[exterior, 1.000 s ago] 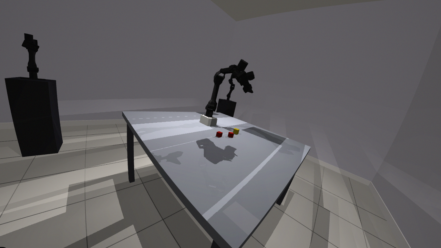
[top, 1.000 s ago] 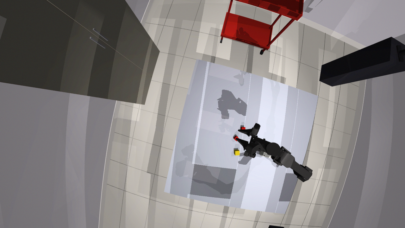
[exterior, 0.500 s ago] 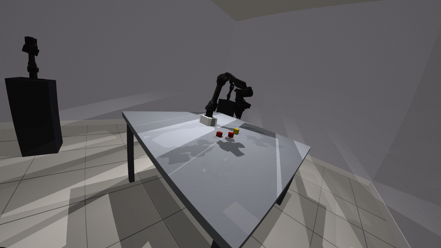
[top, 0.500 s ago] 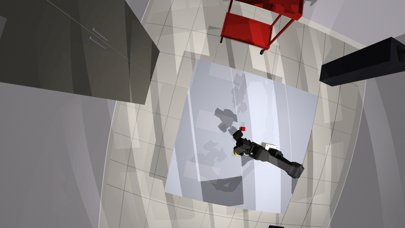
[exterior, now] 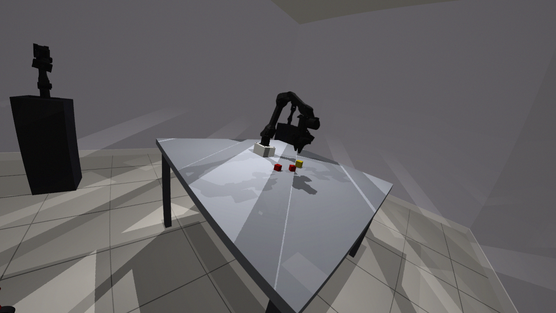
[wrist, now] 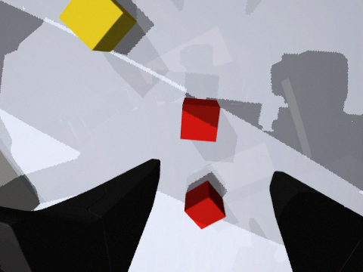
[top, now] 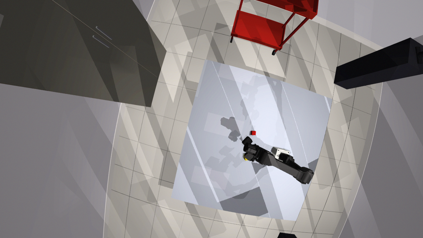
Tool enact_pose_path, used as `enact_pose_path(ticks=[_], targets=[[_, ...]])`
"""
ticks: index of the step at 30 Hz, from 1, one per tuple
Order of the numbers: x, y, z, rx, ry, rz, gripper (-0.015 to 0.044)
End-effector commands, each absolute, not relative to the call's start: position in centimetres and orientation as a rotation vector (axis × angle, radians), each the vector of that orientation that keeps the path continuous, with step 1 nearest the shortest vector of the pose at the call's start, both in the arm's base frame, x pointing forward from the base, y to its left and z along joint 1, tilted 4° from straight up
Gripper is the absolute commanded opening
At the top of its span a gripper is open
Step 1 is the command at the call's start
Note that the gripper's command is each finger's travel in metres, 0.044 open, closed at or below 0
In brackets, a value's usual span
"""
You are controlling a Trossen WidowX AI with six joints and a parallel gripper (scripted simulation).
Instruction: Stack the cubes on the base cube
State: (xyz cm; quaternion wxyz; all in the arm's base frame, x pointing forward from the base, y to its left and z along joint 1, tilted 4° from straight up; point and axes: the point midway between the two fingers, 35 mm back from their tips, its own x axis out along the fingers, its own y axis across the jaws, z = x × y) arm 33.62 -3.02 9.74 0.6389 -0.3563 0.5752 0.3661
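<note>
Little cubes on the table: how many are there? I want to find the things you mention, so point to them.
3: a yellow cube (top: 245, 158) (exterior: 299, 164) (wrist: 91, 23), a nearby red cube (exterior: 292, 168) (wrist: 200, 122), and a second red cube (top: 253, 133) (exterior: 277, 167) (wrist: 205, 210) farther from the yellow. The arm (top: 276, 163) (exterior: 275, 119) hides the nearer red one from above.

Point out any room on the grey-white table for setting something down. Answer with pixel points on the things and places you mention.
In the exterior view, room shows between the two red cubes (exterior: 277, 167) (wrist: 205, 212) and the table's near corner (exterior: 296, 303), and between the white base block (exterior: 261, 151) and the left corner. It's crowded around the yellow cube (exterior: 299, 164) (wrist: 91, 23), under the black gripper (top: 248, 148) (exterior: 298, 151) (wrist: 216, 174).
</note>
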Motion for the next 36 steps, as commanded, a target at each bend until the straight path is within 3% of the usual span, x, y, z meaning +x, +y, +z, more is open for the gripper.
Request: enact_pose_path(ticks=[1, 36], targets=[[33.4, -2.8, 6.2, -0.811, 1.335, 0.854, 0.0265], [33.5, -2.4, -0.5, -0.810, 1.335, 0.854, 0.0265]])
